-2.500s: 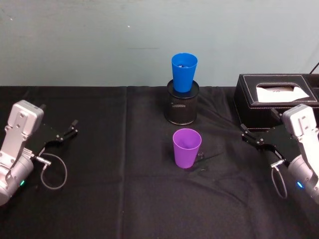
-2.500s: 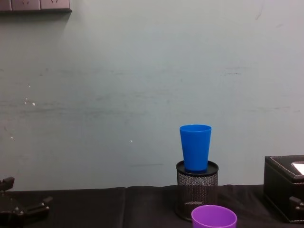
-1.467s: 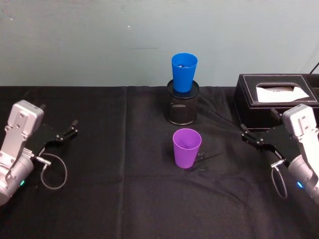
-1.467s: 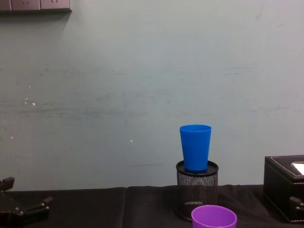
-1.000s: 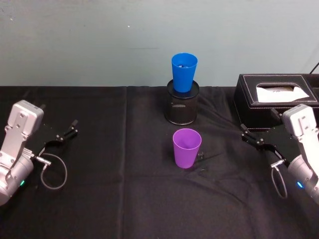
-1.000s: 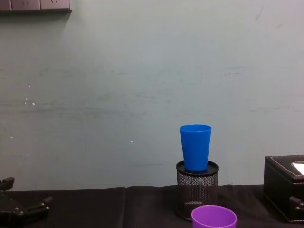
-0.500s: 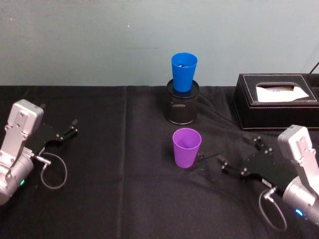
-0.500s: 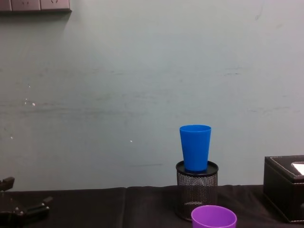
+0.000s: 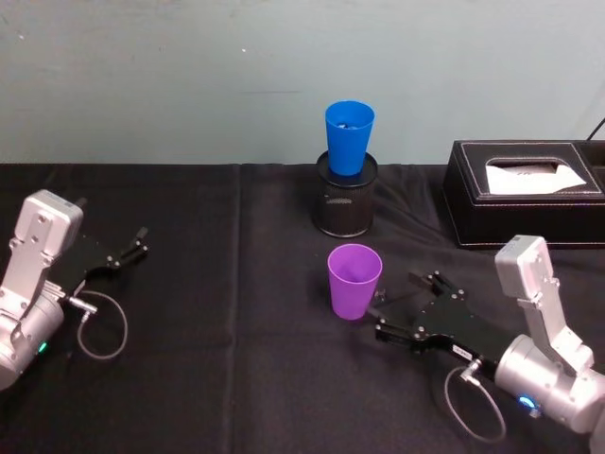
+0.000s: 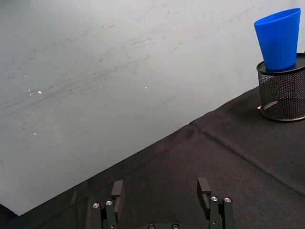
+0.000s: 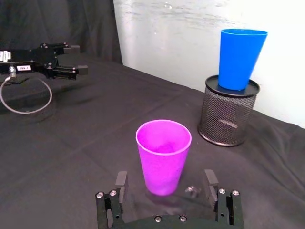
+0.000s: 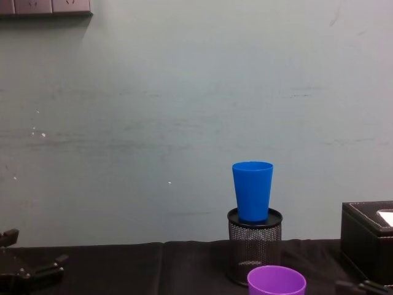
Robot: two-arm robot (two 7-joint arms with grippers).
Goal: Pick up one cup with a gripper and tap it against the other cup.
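The purple cup [image 9: 354, 281] stands upright on the black cloth at mid-table. Behind it the blue cup [image 9: 349, 137] stands on top of an upturned black mesh pen holder [image 9: 344, 203]. My right gripper [image 9: 399, 305] hovers low over the cloth just right of the purple cup, open and pointing at it. In the right wrist view the purple cup [image 11: 163, 155] stands just ahead of the spread fingers [image 11: 121, 182], untouched, with the blue cup [image 11: 239, 57] beyond. My left gripper [image 9: 138, 243] rests open at the far left, and its wrist view shows the blue cup [image 10: 279, 40] far off.
A black tissue box [image 9: 525, 203] stands at the back right, behind the right arm. A small dark speck [image 11: 191, 191] lies on the cloth beside the purple cup's base. A grey-green wall [image 12: 184, 123] closes off the back of the table. Cables loop near both wrists.
My right arm has swung from beside the tissue box in toward the middle, and its open gripper now sits next to the purple cup. Both cups and the left arm have stayed put.
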